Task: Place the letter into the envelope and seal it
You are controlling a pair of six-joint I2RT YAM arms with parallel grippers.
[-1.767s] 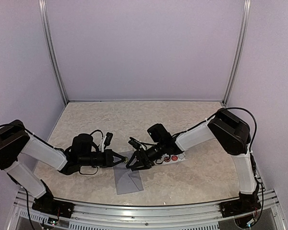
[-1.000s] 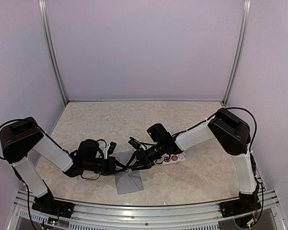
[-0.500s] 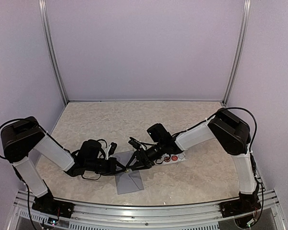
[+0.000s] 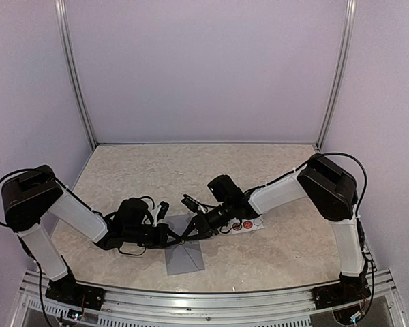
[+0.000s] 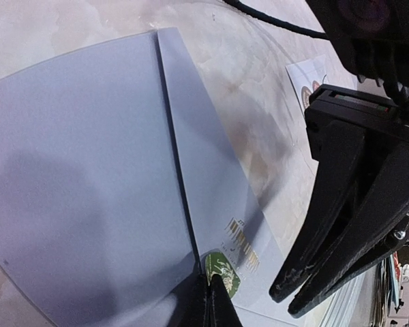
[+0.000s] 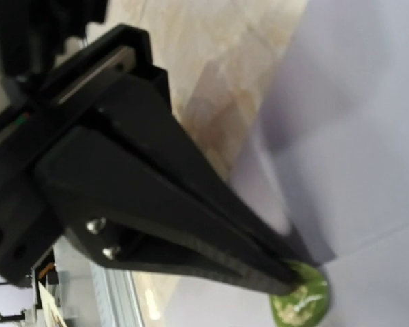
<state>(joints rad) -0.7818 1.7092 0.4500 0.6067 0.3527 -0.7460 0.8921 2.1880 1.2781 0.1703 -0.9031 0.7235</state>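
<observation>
The envelope [image 4: 183, 257] is lying flat on the surface [image 4: 191, 170], near its front edge and midway between the two arms. It is a smooth, matte grey-blue paper rectangle. In the left wrist view a straight, sharp flap edge is running across it down to a point. A round, glossy green sticker [image 5: 221, 264] is sitting at that point, with a small patch of gold print just beside it.

The left tool [image 5: 208, 310] is bearing down on the sticker, its slim black fingers pressed together so that no gap is showing. The right tool [image 5: 290, 301] is hovering just beside it over the envelope's edge. Its tapered black fingers are drawn almost together, with only a thin slit showing between them and nothing visible in it.

A white strip [image 4: 245, 225] carrying round red stickers is lying on the mottled, beige, stone-patterned surface to the right, under the right arm.
</observation>
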